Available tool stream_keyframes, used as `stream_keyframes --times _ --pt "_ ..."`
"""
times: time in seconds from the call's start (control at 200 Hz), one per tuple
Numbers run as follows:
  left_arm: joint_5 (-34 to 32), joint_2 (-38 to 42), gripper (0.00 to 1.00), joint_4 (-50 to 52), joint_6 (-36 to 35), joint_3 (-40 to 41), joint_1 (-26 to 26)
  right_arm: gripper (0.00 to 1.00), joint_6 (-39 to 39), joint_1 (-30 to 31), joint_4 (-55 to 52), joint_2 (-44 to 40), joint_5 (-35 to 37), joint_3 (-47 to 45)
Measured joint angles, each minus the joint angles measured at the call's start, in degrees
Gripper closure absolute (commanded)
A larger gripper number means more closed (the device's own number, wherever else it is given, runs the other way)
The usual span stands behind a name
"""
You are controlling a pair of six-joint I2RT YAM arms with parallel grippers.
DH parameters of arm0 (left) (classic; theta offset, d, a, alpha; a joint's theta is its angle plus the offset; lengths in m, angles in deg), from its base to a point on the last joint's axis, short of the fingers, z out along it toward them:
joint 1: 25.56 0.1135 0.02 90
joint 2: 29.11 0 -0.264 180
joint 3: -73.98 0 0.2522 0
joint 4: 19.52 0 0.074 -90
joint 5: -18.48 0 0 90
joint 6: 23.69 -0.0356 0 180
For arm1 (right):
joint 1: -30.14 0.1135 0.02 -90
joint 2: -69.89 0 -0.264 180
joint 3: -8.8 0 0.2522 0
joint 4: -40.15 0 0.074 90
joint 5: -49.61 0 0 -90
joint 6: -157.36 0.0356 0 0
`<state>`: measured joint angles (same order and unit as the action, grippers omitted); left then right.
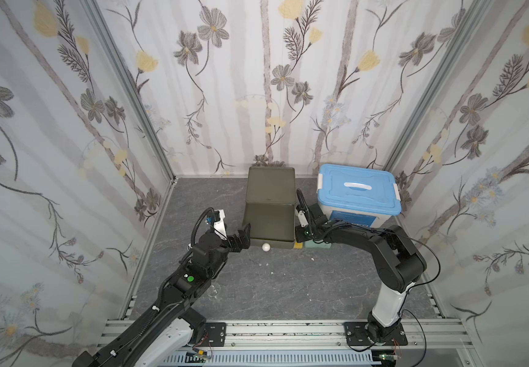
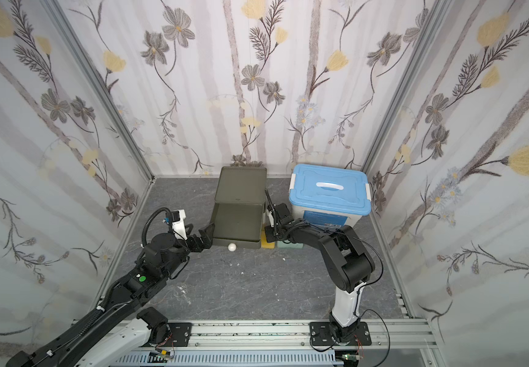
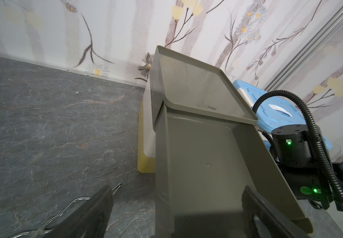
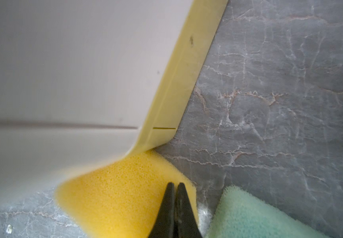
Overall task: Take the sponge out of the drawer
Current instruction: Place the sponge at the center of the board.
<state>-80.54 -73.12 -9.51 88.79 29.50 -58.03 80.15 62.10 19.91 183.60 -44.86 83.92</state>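
The left arm [image 1: 174, 286] is stretched from the near left base toward the front left corner of the drawer [image 1: 271, 227], forearm low, wrist roughly level. The left gripper [image 1: 244, 236] is spread wide. In the left wrist view, one of its fingers [image 3: 96, 212] is seen over the table [image 3: 53, 123] outside the drawer and the other finger is seen over the drawer's inside, so the side wall [image 3: 162, 164] is straddled. Nothing is held, and contact with the wall cannot be told.

The right arm [image 1: 383, 254] is raised from the near right base, bent at the elbow, and its forearm is reached leftward into the gap between the drawer unit [image 1: 271, 187] and the blue-lidded box [image 1: 358, 190]. The wrist is tipped down. The right gripper [image 4: 175, 185] is closed, jaws pressed together with nothing seen between them. Its tips are placed right over the yellow sponge [image 4: 125, 195]; whether the surface is touched cannot be told.

The drawer is pulled out, its floor bare in the left wrist view, with the white knob [image 1: 266, 247] at its front. The yellow sponge is out of the drawer, lying on the table against the unit's front right corner. A green sponge [image 4: 248, 216] is seen just beside it, nearer the box.
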Motion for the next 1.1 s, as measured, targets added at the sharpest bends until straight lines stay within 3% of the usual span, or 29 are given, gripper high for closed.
stream_keyframes --times 0.365,0.51,0.744,1.099 --pt "0.0 -0.8 0.0 -0.2 0.0 0.0 0.0 1.0 0.0 -2.3 -0.4 -11.0 -0.1 -5.1" --pt "0.0 -1.0 0.0 -0.3 0.1 0.0 0.0 1.0 -0.3 -6.6 -1.6 -17.4 0.4 -9.1" --pt "0.0 -0.5 0.0 -0.8 0.1 1.1 0.0 1.0 -1.6 -16.0 -7.5 -29.6 7.8 -12.6" --pt "0.2 -1.5 0.0 -1.7 -1.7 0.1 0.1 1.0 -2.2 -24.6 -13.2 -30.3 15.8 -12.2"
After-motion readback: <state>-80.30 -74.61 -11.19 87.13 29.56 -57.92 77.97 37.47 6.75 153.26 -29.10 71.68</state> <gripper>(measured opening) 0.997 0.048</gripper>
